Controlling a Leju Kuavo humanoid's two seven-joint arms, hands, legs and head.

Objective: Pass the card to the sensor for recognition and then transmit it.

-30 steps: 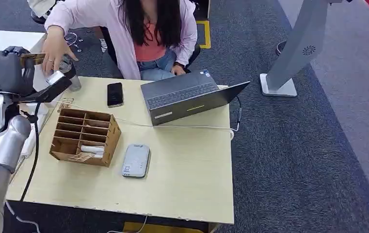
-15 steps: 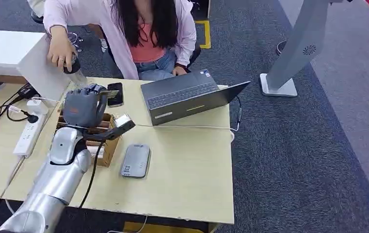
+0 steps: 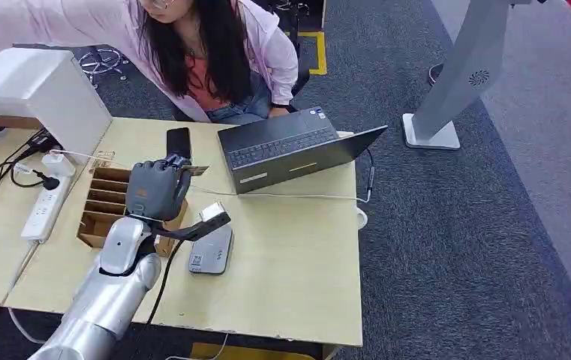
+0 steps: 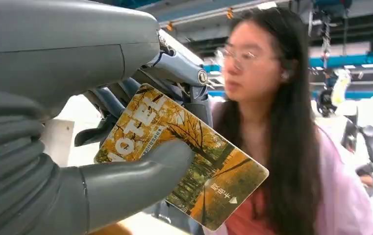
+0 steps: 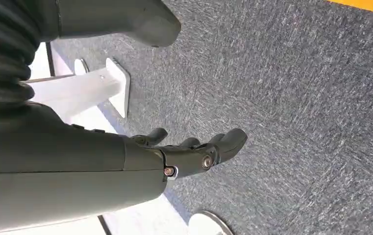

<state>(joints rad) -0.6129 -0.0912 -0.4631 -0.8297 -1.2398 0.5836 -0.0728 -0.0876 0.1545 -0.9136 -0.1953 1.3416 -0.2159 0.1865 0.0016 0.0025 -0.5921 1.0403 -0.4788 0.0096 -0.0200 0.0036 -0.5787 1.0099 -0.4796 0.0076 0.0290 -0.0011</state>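
A: Where is the card [image 4: 184,156]?

B: In the left hand [image 3: 158,189], which is raised over the light wooden table [image 3: 297,262]. The thick grey thumb presses one face and the darker fingers [image 4: 194,90] back the other, so the hand is clamped on it.

A: What does it look like?

B: A thin, flat rectangle with rounded corners and a glossy face printed with yellow autumn trees and the word HOTEL. In the head view it shows as a sliver poking out of the hand toward 3 o'clock, its long axis running roughly 9 to 3, pointing at the laptop [image 3: 290,150].

A: And the sensor?

B: A flat, rounded, pale grey reader [image 3: 211,250] lies on the table at about 5 o'clock from the hand, partly under the arm's black wrist bracket.

A: Anything else near it?

B: A brown cardboard divider box [image 3: 113,202] with slotted compartments sits under the hand at about 8 o'clock, and a black phone [image 3: 178,142] lies at 12. A person in a pink shirt [image 3: 263,45] sits behind the table.

A: The right hand [image 5: 194,149]?

B: It hangs over grey speckled carpet [image 5: 292,98], fingers loosely apart and holding nothing.
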